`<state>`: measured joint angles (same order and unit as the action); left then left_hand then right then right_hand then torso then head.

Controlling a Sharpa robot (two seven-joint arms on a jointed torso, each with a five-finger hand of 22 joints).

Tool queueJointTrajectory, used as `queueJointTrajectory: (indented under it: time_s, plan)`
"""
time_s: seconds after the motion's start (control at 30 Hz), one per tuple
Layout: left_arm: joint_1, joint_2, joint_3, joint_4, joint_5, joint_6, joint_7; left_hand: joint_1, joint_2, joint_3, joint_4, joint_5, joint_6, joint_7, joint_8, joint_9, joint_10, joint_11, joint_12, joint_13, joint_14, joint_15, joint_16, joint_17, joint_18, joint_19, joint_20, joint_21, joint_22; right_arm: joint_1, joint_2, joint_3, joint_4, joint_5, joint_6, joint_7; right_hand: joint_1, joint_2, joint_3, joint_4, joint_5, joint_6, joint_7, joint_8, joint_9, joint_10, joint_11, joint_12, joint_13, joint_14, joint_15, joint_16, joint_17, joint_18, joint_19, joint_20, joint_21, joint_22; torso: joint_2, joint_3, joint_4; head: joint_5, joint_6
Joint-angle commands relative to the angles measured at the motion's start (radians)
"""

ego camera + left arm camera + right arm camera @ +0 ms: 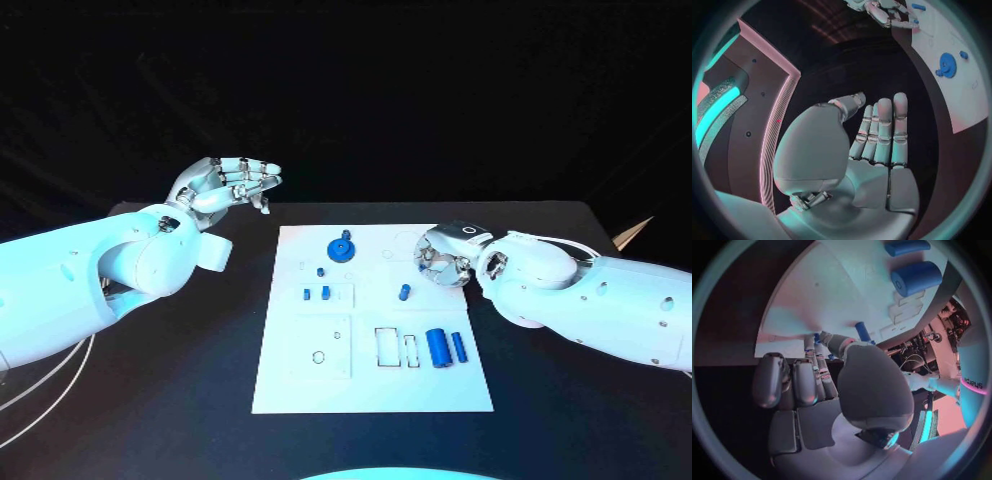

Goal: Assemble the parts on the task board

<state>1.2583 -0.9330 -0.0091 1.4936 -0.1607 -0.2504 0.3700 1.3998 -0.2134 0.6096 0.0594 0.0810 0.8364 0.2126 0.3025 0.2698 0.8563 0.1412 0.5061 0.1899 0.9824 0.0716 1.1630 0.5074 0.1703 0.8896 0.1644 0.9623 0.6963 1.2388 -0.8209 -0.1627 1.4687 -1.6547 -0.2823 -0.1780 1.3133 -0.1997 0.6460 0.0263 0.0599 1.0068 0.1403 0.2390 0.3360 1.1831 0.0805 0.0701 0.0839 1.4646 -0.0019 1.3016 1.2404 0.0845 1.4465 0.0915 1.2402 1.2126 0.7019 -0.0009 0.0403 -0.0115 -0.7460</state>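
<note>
The white task board (375, 380) lies in the middle of the table. A round blue part (340, 247) sits at its far end, and three small blue pieces (326, 292) lie across its middle. A thick blue cylinder (437, 347) and a thinner one (459, 347) lie near its right side. My left hand (228, 185) is raised off the board's far left corner, fingers apart and empty (876, 135). My right hand (444, 255) hangs over the board's far right edge. Its thumb meets its fingertips (812, 342), with a bit of blue pinched between them. A blue peg (862, 331) lies just nearer me.
Black table (577, 420) surrounds the board on all sides. Empty outlined slots (389, 345) mark the board's near half. A pale object (632, 233) pokes up at the table's far right edge.
</note>
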Motion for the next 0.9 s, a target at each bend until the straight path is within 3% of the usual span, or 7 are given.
queueJointTrajectory:
  time_s: [0.03, 0.57, 0.7, 0.9]
  plan:
    - [0.000, 0.001, 0.001, 0.002, 0.011, 0.009, 0.014, -0.006, 0.004, -0.008, 0.001, -0.002, -0.007, -0.001, 0.003, -0.001, 0.002, 0.005, 0.002, -0.001, -0.005, 0.000, -0.006, -0.002, 0.015, 0.007, 0.000, -0.005, -0.002, -0.009, 0.006, -0.003, -0.002, -0.013, 0.025, -0.011, -0.003, 0.008, 0.005, 0.002, -0.005, 0.009, 0.002, 0.003, 0.002, 0.007, 0.001, 0.007, 0.001, 0.050, -0.003, 0.004, 0.001, -0.006, 0.006, 0.002, 0.007, 0.003, 0.000, -0.0012, -0.0001, 0.000, -0.001]
    - [0.000, 0.000, 0.001, 0.003, 0.011, 0.016, 0.009, -0.001, 0.011, -0.012, 0.000, -0.002, 0.003, -0.005, 0.010, 0.001, 0.008, 0.003, 0.005, -0.002, -0.005, -0.002, -0.008, -0.003, 0.016, 0.011, -0.001, -0.012, -0.008, -0.016, 0.034, -0.003, -0.008, -0.043, 0.050, -0.044, -0.002, 0.011, 0.008, -0.011, -0.006, 0.026, -0.006, 0.013, 0.014, 0.031, -0.007, 0.010, 0.005, 0.051, -0.009, 0.016, 0.006, -0.010, 0.010, -0.003, 0.028, 0.027, 0.000, -0.0014, -0.0002, -0.002, -0.005]
    - [0.000, 0.000, 0.001, 0.003, 0.011, 0.016, 0.006, 0.001, 0.010, -0.013, -0.001, -0.002, 0.003, -0.006, 0.010, 0.001, 0.008, 0.002, 0.005, -0.002, -0.005, -0.002, -0.008, -0.003, 0.016, 0.012, -0.001, -0.013, -0.008, -0.017, 0.036, -0.003, -0.007, -0.072, 0.071, -0.064, 0.005, 0.016, 0.007, -0.027, -0.006, 0.046, -0.013, 0.025, 0.025, 0.062, -0.017, 0.018, 0.014, 0.052, -0.017, 0.024, 0.008, -0.024, 0.031, -0.009, 0.091, 0.095, 0.000, -0.0008, 0.0002, -0.002, -0.006]
    - [0.000, -0.002, 0.001, 0.003, 0.011, 0.016, 0.004, 0.003, 0.010, -0.013, -0.002, -0.002, 0.003, -0.006, 0.010, 0.001, 0.008, 0.002, 0.005, -0.003, -0.005, -0.003, -0.009, -0.003, 0.016, 0.012, -0.001, -0.014, -0.009, -0.018, 0.037, -0.003, -0.002, -0.113, 0.076, -0.086, 0.031, 0.028, 0.016, -0.058, 0.001, 0.062, -0.018, 0.035, 0.036, 0.084, -0.025, 0.019, 0.024, 0.051, -0.023, 0.026, 0.003, -0.028, 0.035, -0.015, 0.110, 0.116, -0.001, -0.0005, -0.0004, -0.002, -0.008]
